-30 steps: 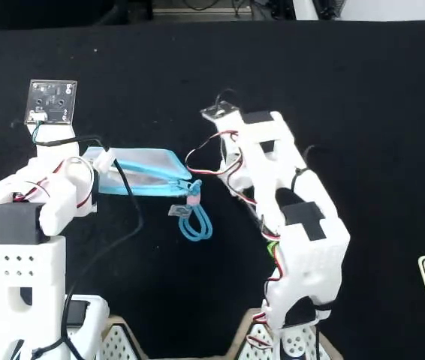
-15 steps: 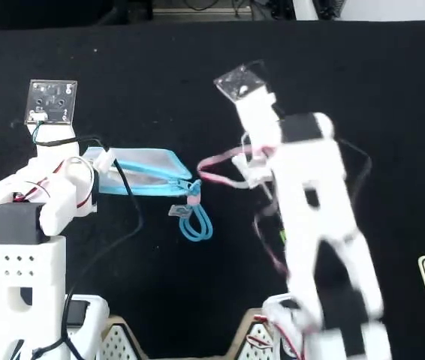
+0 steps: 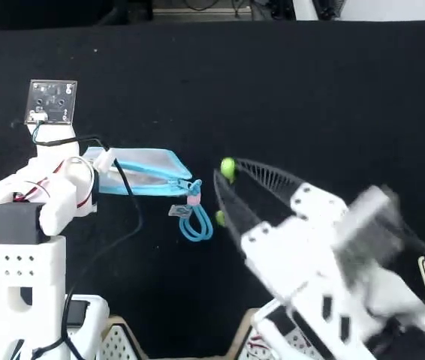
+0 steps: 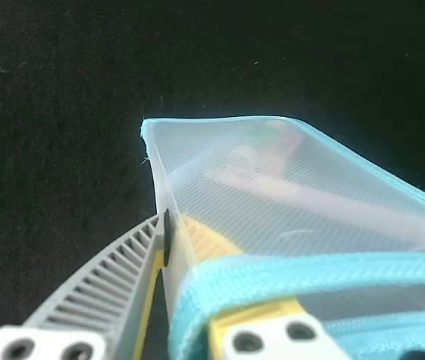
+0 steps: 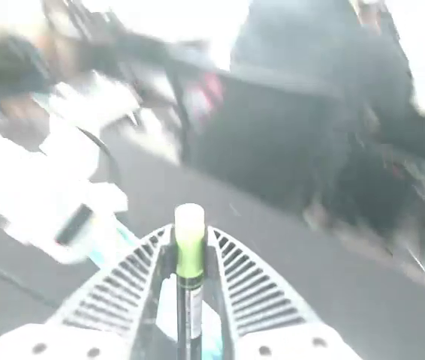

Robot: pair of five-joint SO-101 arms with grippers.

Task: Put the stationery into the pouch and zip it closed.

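Currently: pouch [image 4: 287, 195], soft translucent mesh, light, floppy, likely sags unless held by seam; left gripper [image 4: 164, 241] clamped on its end. Pen [image 5: 190, 217], green cap, rigid, slim, probably slick, best taken mid-barrel; right gripper [image 5: 190, 234] pinching it below cap, near pouch's zip-pull end.

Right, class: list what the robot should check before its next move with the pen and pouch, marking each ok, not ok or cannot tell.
1. Right gripper grips the pen: ok.
2. Left gripper clamps the pouch: ok.
3. Pouch mouth open enough for the pen: cannot tell.
4. Pen inside the pouch: not ok; it is apart from the pouch, in the right gripper.
5. Strap clear of the pouch mouth: cannot tell.
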